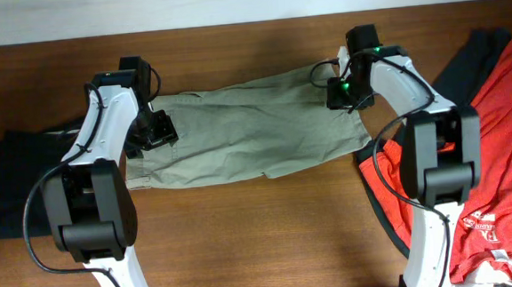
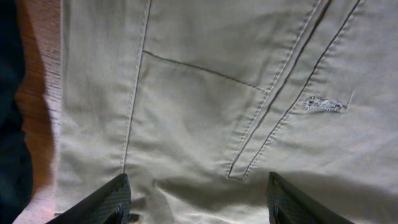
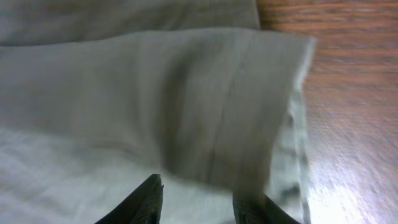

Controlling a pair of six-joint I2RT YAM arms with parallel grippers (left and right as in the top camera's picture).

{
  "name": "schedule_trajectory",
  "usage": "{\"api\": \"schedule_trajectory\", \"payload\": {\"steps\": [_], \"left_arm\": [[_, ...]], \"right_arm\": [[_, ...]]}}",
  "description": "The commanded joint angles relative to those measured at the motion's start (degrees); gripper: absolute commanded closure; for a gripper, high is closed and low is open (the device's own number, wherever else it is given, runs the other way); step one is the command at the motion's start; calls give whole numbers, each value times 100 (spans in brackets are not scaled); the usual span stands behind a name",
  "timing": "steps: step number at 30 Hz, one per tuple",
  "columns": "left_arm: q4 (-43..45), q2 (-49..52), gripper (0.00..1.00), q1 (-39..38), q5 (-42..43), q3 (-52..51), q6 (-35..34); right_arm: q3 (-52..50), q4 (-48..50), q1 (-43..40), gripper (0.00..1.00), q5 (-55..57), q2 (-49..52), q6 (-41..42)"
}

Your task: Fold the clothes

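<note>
The khaki-beige trousers [image 1: 246,131] lie flat across the wooden table, waistband end to the left and leg hems to the right. My left gripper [image 1: 154,129] hovers over the waistband end. In the left wrist view its jaws [image 2: 199,200] are wide open just above a back pocket seam and buttonhole [image 2: 323,104], holding nothing. My right gripper [image 1: 343,94] is at the leg hems. In the right wrist view its fingers [image 3: 202,202] are apart, with a raised fold of the upper trouser leg [image 3: 205,106] between and partly over them; the view is blurred.
A red shirt [image 1: 496,138] and a dark garment [image 1: 473,54] lie heaped at the right. A dark pile of clothes [image 1: 13,176] lies at the left, its edge also in the left wrist view [image 2: 12,155]. Bare wood [image 3: 348,93] lies beyond the hems.
</note>
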Motion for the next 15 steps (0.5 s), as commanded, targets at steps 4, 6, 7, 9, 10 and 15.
{"api": "schedule_trajectory", "payload": {"steps": [4,6,7,9,10,15], "left_arm": [[-9,-151,31,-11,35,70,85],[-9,-151,30,-11,35,70,85],[-7,-151,30,-11,31,70,87],[-2,-151,26,-2,20,70,87],[13,-155,24,46,-4,79,116],[31,-339,6,647,367,153,1394]], "right_arm": [[-59,2649,-15,67,-66,179,17],[-52,3324,-15,66,-68,179,17],[-52,3220,-13,60,-70,179,15],[-26,2706,-24,50,-68,133,-17],[33,2262,-105,22,-26,-68,-199],[92,1178,-546,1,240,-1720,-269]]}}
